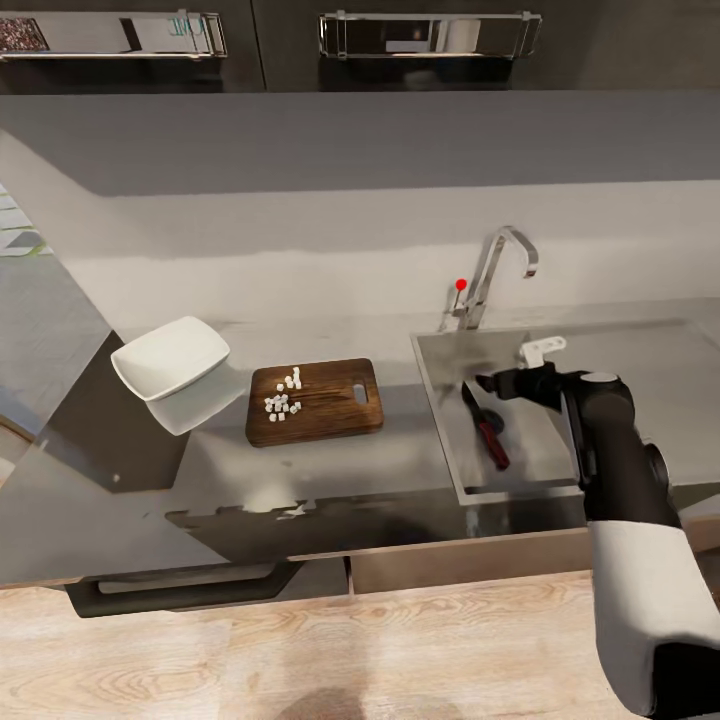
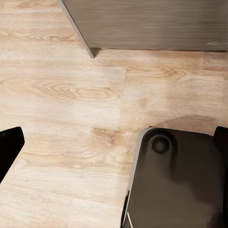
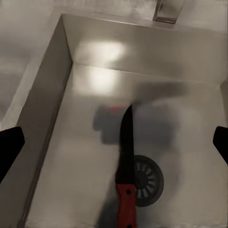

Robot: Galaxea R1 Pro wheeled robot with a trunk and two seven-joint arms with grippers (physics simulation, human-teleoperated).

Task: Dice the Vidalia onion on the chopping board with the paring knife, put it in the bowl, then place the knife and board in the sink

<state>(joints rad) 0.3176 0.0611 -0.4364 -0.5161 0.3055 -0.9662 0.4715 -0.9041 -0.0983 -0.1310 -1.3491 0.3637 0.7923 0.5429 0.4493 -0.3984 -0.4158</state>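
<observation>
The dark brown chopping board lies on the grey countertop, left of the sink. The onion shows as small white diced cubes piled on the board's left half. A white bowl stands left of the board. The paring knife lies loose on the sink floor, its red handle beside the drain and its dark blade pointing away. My right gripper hangs open above the knife, not touching it. My left gripper is open over the wooden floor.
An angular chrome faucet with a red knob rises behind the sink. Dark cabinets with bar handles hang above. My own dark base sits on the plank floor below the counter front.
</observation>
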